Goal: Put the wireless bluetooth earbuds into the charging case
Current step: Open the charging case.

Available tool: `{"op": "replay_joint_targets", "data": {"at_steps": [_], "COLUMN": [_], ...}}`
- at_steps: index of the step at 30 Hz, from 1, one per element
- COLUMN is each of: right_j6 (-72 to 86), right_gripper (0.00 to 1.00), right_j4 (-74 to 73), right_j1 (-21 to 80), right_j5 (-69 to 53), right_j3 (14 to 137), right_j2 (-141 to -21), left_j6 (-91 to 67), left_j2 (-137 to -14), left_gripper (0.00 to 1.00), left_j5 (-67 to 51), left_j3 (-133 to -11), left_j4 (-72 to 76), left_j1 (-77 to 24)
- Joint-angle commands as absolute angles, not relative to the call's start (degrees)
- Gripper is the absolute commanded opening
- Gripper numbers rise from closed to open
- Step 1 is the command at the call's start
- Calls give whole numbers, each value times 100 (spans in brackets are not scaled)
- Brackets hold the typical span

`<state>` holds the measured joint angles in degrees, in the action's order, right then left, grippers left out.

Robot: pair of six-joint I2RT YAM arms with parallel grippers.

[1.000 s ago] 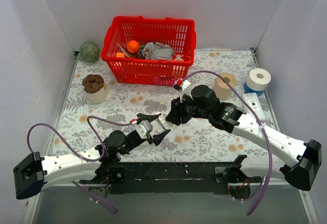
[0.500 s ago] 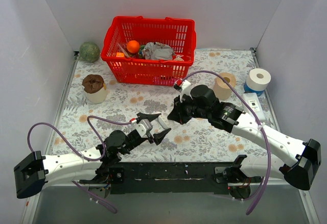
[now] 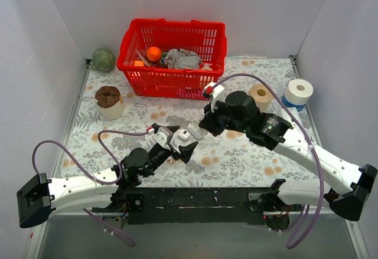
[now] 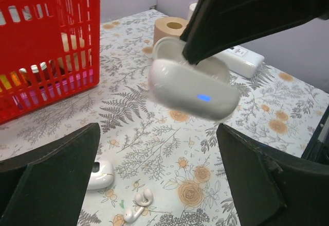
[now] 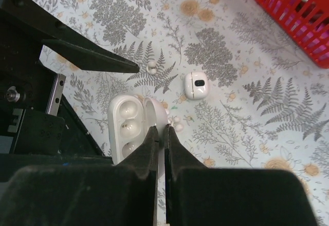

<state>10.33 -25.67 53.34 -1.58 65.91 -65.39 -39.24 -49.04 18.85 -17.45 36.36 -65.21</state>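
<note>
The open charging case [image 4: 190, 88] showed a small blue light. The right tool [image 5: 164, 131], its arm stretched left over the table [image 4: 267, 102], was closed on the lid of the case and held it up. The left tool [image 3: 176, 142] stood wide open below, holding nothing. The wireless bluetooth earbuds [image 4: 145, 196] lay on the table.

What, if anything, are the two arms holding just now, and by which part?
The right gripper, fingers shut, pinches the open charging case by the edge of its lid. The left gripper is open, holding nothing.
</note>
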Motion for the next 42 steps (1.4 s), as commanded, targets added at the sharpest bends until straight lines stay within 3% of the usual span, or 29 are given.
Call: {"op": "replay_joint_targets", "data": {"at_steps": [1, 4, 5, 12, 15, 21, 42], "right_j6": [256, -333, -464, -1564, -1872, -2188, -1978], "right_gripper": [1, 1, 1, 1, 1, 1, 1], "right_j4": [-2803, -2909, -2874, -2540, -2347, -2478, -2303], "right_j1": [5344, 5361, 5370, 5440, 5510, 5844, 6284], "right_j5": [123, 105, 227, 185, 62, -352, -202], "right_j3": [7066, 7154, 7128, 6917, 6891, 6917, 6891], "right_j2": [-6232, -6223, -6205, -5661, -5468, -5431, -5748], "left_j6": [-4376, -4860, -5052, -5939, -5872, -5564, -5467], "left_j2": [-4571, -4221, -4132, -4253, -4613, -5236, -5572], "left_gripper": [98, 98, 98, 98, 98, 96, 68], "left_j5": [2689, 2279, 1128, -3218, -3821, -4174, -3982], "left_j3": [-2038, -2258, -2415, -3172, -3391, -3664, -3665], "left_j4": [3131, 2377, 2208, 1713, 1662, 1600, 2337], "left_j1": [-6504, -6443, -6373, -5090, -4720, -4526, -4518]}}
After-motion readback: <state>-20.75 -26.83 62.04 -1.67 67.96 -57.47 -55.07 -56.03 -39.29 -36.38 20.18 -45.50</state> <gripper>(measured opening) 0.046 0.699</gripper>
